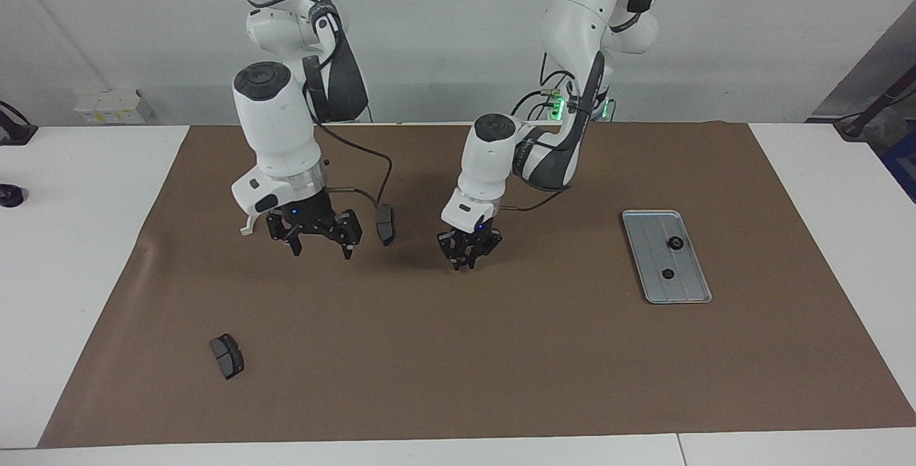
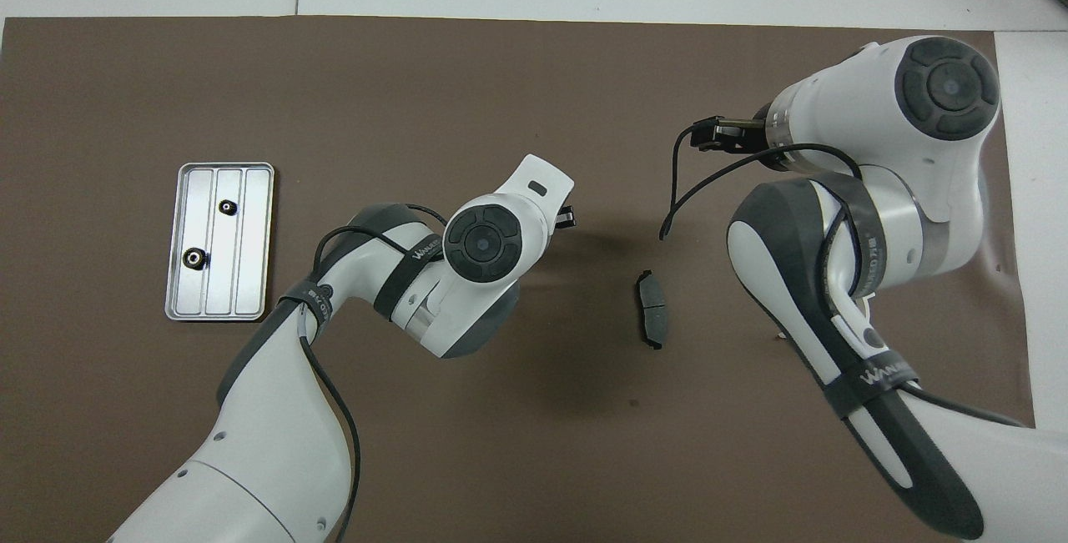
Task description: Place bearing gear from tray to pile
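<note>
1. Tabletop (image 1: 86, 237) is white, covered by a brown mat (image 1: 501, 351).
2. Tray (image 1: 683, 290) lies flat on the mat toward the left arm's end of the tabletop, long side running away from the robots.
3. Two small black gears sit in the tray: one gear (image 1: 674, 243) nearer the robots, a second gear (image 1: 668, 273) farther from them. They are apart, not touching.
4. No pile of gears shows anywhere on the mat.
5. Left gripper (image 1: 469, 260) hangs low over bare mat near the middle, well apart from the tray. Fingers are drawn in narrow; whether something small is pinched between them cannot be told.
6. In the overhead view the left wrist covers most of that gripper; only a tip (image 2: 566, 218) sticks out.
7. Right gripper (image 1: 320, 245) is up over the mat toward the right arm's end, jaws spread wide, nothing between them.
8. Brake pad (image 1: 386, 225) lies on the mat between the two grippers.
9. Second brake pad (image 1: 227, 356) lies farther from the robots, toward the right arm's end.
10. White bracket (image 1: 245, 225) is mostly hidden by the right wrist; only one end shows.
</note>
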Available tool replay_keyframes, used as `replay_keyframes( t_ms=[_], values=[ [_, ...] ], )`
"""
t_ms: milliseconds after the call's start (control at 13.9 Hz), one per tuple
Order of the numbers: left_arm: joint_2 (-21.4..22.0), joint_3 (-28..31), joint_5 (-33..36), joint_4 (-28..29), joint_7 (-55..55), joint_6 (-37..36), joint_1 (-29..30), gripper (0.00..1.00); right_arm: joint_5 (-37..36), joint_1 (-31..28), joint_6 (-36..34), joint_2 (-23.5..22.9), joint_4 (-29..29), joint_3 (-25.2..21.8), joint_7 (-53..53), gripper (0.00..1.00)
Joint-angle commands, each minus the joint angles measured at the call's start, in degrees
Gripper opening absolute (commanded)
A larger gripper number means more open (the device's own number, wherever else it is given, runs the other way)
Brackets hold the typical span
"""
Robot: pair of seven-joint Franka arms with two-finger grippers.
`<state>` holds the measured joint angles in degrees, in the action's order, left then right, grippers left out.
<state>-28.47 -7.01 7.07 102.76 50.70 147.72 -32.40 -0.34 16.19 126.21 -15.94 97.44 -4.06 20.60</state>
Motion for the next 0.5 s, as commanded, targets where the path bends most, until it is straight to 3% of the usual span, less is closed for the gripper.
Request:
replay_keyframes(
  t_ms=[0, 72, 144, 359, 431],
  values=[
    [0.9, 1.0, 1.4, 2.2, 1.4, 2.5, -0.7, 0.42, -0.5, 0.6, 2.9, -2.2, -1.8, -0.1, 1.8, 1.00],
    [0.9, 1.0, 1.4, 2.2, 1.4, 2.4, -0.7, 0.84, -0.5, 0.8, 4.0, -3.0, -1.8, -0.1, 1.8, 1.00],
    [1.0, 1.0, 1.4, 2.0, 1.5, 1.8, -0.7, 1.00, -0.5, 0.9, 5.2, -3.8, -1.8, -0.1, 1.8, 1.00],
    [2.1, 1.4, 1.4, 0.2, 3.3, -3.5, -0.2, 1.00, -0.4, 1.3, 7.7, -5.2, -1.8, -0.1, 2.0, 1.00],
    [4.7, 1.5, 1.3, 0.4, 3.1, -5.8, 0.7, 1.00, -0.3, 1.4, 8.9, -5.6, -1.8, -0.1, 2.8, 1.00]
  ],
)
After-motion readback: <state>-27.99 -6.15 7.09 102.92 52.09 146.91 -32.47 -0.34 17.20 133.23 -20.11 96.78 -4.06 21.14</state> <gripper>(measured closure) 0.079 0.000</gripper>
